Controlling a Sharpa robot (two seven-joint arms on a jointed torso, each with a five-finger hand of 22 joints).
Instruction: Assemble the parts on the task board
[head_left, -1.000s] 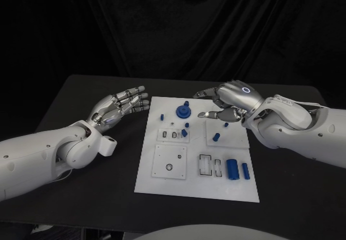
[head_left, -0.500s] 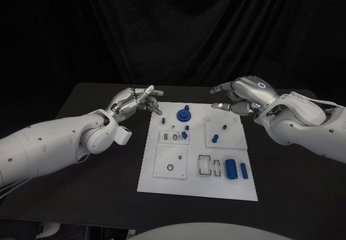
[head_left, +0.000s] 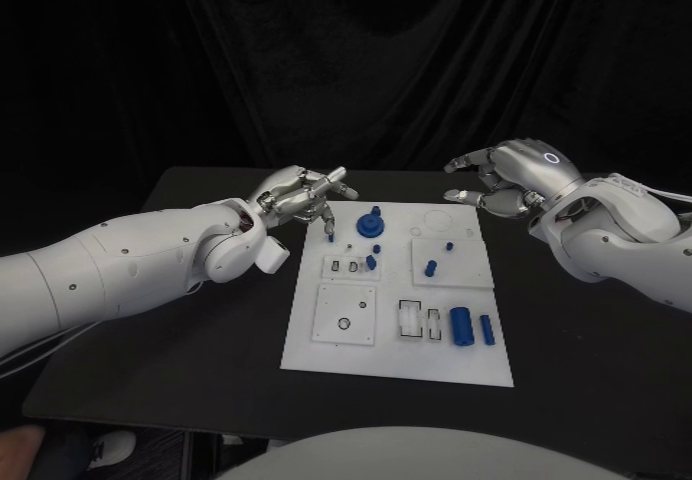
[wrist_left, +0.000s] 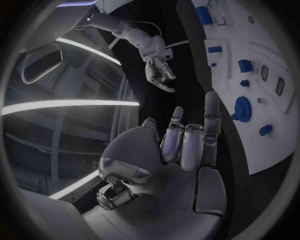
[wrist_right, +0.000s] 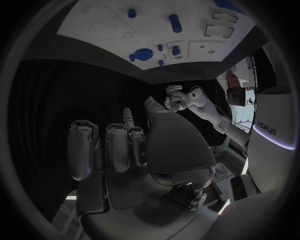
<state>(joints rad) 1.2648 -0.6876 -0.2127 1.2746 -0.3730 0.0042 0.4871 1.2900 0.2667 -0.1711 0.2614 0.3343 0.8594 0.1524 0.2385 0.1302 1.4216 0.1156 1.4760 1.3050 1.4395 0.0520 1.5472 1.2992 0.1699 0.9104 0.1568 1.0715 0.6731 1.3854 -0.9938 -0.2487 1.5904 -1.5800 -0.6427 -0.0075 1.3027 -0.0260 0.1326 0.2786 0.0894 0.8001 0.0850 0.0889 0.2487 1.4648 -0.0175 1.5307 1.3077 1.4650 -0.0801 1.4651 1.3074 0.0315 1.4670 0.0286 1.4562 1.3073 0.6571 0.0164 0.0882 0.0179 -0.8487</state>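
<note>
Left hand empty, fingers loosely curled, upper left of board. Right hand empty too. Risk: none visible.

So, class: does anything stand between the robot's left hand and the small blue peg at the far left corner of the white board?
Nothing visible does. The left hand hovers just off the white task board's far left corner, with the small blue peg right below its fingertips and only open space between them.
</note>
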